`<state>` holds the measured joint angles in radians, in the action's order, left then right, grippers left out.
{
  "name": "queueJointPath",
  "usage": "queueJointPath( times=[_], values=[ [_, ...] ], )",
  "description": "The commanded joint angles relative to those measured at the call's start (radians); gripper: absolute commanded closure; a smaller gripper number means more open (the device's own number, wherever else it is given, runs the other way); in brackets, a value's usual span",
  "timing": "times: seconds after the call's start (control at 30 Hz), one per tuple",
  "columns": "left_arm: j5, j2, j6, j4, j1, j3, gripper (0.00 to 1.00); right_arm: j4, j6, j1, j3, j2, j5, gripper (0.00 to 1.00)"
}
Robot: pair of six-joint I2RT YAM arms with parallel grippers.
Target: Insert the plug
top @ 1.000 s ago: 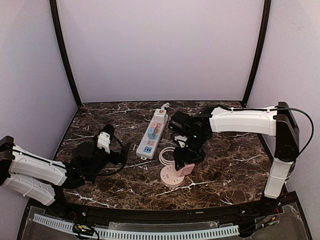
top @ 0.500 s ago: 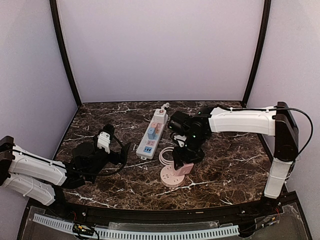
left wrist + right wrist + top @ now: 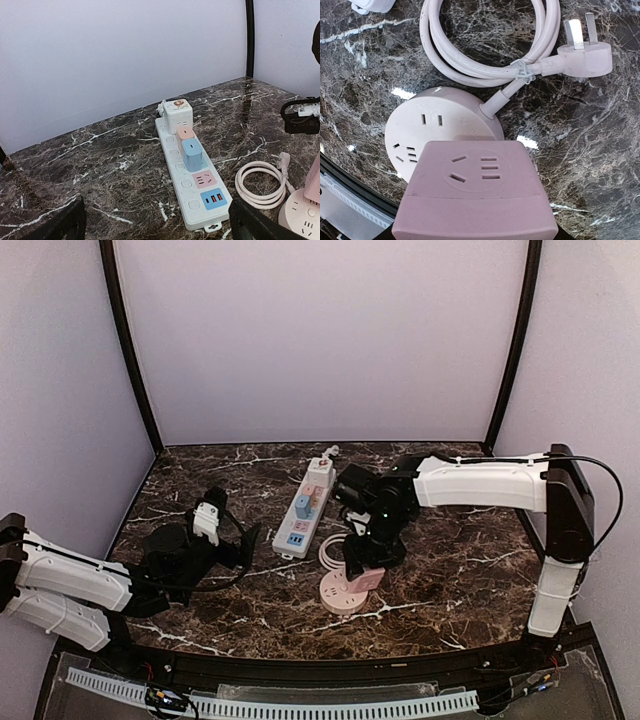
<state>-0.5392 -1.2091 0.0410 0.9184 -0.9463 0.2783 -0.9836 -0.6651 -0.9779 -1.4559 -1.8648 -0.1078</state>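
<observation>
- My right pincer (image 3: 362, 566) is clenched on the pink cube plug (image 3: 475, 195). The round socket (image 3: 432, 125) sits directly beneath it, though I cannot tell whether they touch.
- My left pincer (image 3: 238, 546) is spread wide and grips nothing.

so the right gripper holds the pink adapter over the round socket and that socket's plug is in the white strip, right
Not quite. The right gripper holds the pink adapter over the round socket, but that socket's plug is not in the white strip: the right wrist view shows it lying loose on the table, prongs bare.
</observation>
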Motion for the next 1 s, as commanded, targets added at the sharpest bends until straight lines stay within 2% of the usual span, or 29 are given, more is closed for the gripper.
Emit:
queueJointPath(
  times=[0.0, 0.4, 0.97],
  values=[
    [0.002, 0.021, 0.005, 0.009, 0.004, -0.024, 0.0, -0.013, -0.027, -0.016, -0.016, -0.03, 0.026, 1.0],
    [0.0, 0.042, 0.003, -0.004, 0.006, -0.028, 0.0, -0.114, -0.069, -0.024, -0.071, -0.132, 0.145, 1.0],
    [-0.005, 0.055, 0.007, -0.006, 0.006, -0.032, 0.0, -0.092, -0.094, -0.043, -0.047, -0.21, 0.198, 1.0]
  ],
)
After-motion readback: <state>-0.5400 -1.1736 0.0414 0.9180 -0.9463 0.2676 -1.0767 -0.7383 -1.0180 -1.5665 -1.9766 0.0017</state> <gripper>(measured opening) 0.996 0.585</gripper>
